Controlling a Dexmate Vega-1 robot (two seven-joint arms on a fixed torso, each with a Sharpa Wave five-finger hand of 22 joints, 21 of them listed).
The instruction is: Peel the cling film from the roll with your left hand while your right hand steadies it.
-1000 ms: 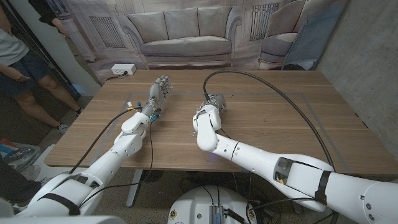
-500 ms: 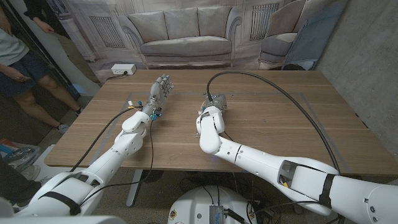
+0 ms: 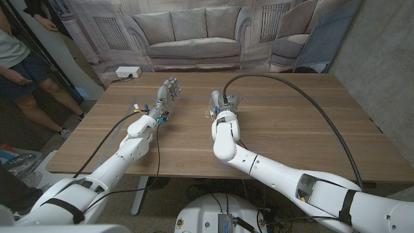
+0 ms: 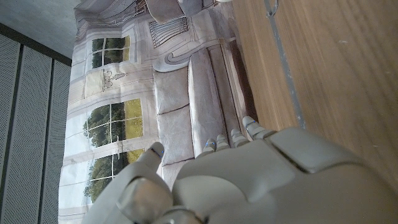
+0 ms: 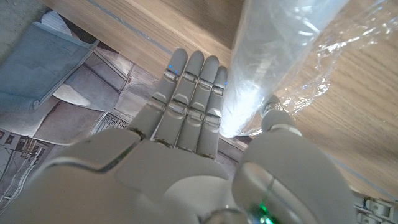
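While right hand (image 5: 205,155) grips, glossy crinkled cling film roll (image 5: 280,56)

- Wooden table (image 3: 278,123) at centre, grain running across, pale and matt under soft, even light.
- Printed backdrop (image 3: 194,32) at 12 o'clock: grey sofa (image 3: 194,40), ornate columns; tall painted windows (image 4: 112,118) with green trees visible from the left wrist.
- White power strip (image 3: 129,72) at 11 o'clock, at the backdrop's foot.
- Bare grey wall (image 3: 381,71) at 2 to 3 o'clock.
- Blue-grey panel (image 3: 317,45) leaning at 1 o'clock.
- Person (image 3: 22,65) standing at 10 o'clock, dark shorts, on dark floor (image 3: 39,139).
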